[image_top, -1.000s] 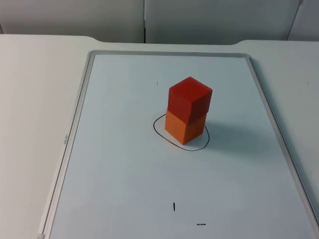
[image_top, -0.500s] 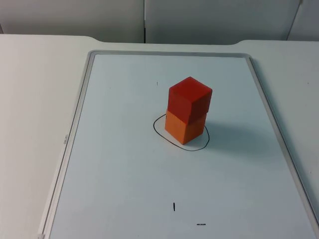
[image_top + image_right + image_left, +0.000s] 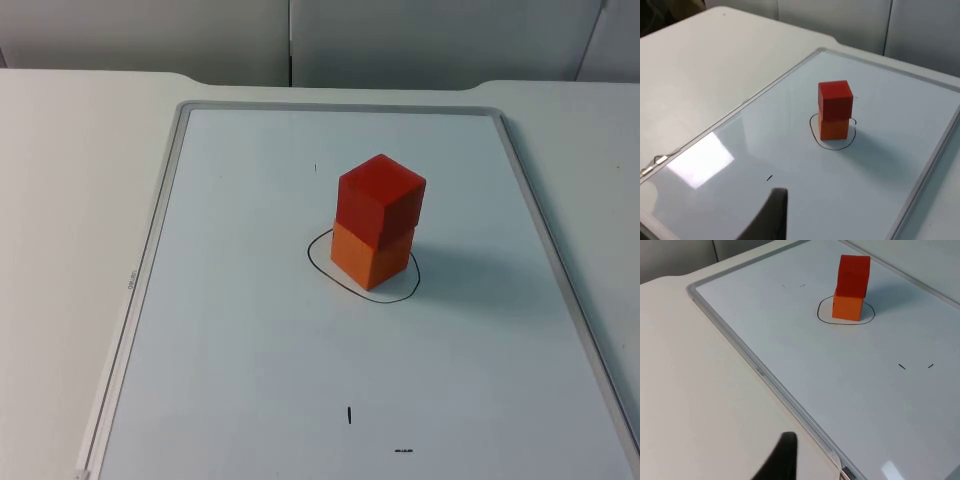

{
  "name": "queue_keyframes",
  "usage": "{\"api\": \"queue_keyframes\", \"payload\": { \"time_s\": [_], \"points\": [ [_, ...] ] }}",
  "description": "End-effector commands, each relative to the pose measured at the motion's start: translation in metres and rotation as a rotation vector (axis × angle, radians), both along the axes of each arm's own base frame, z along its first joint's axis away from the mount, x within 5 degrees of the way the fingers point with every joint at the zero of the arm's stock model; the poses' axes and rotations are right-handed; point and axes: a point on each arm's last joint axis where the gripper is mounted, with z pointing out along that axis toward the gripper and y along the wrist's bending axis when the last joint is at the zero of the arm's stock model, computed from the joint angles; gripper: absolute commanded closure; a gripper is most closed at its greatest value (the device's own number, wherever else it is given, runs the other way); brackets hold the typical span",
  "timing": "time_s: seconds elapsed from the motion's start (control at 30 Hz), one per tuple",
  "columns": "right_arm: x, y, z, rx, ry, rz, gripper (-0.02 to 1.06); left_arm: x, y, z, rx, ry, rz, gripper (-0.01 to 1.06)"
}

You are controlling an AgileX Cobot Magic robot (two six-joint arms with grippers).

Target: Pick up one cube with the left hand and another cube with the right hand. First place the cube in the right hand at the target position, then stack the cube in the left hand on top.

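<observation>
A red cube (image 3: pixel 380 200) stands squarely on top of an orange cube (image 3: pixel 368 258). The orange cube rests inside a black hand-drawn ring (image 3: pixel 314 262) near the middle of the whiteboard (image 3: pixel 250 340). The same stack appears in the left wrist view as red cube (image 3: pixel 854 274) over orange cube (image 3: pixel 847 307), and in the right wrist view as red cube (image 3: pixel 835 100) over orange cube (image 3: pixel 834 128). My left gripper (image 3: pixel 782 460) waits off the board's left frame, well away from the stack. My right gripper (image 3: pixel 772 215) hangs back on the other side, also far from the cubes. Nothing touches the stack.
The whiteboard's grey metal frame (image 3: pixel 150 250) lies flat on the white table (image 3: pixel 70 200). A few short pen marks (image 3: pixel 349 414) dot the board. A grey partition wall (image 3: pixel 400 40) closes off the far side.
</observation>
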Motion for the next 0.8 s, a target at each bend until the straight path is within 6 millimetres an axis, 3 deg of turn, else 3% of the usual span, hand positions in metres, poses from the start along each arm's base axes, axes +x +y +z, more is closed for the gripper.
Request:
{"api": "queue_keyframes", "payload": {
  "time_s": [0.0,0.77],
  "points": [
    [0.0,0.0,-0.002,0.006,0.009,-0.006,0.04,0.001,0.001,0.0,-0.016,-0.005,0.026,0.0],
    [0.0,0.0,-0.015,-0.038,0.098,-0.013,0.04,0.001,0.001,0.0,-0.017,-0.004,0.027,0.0]
  ]
}}
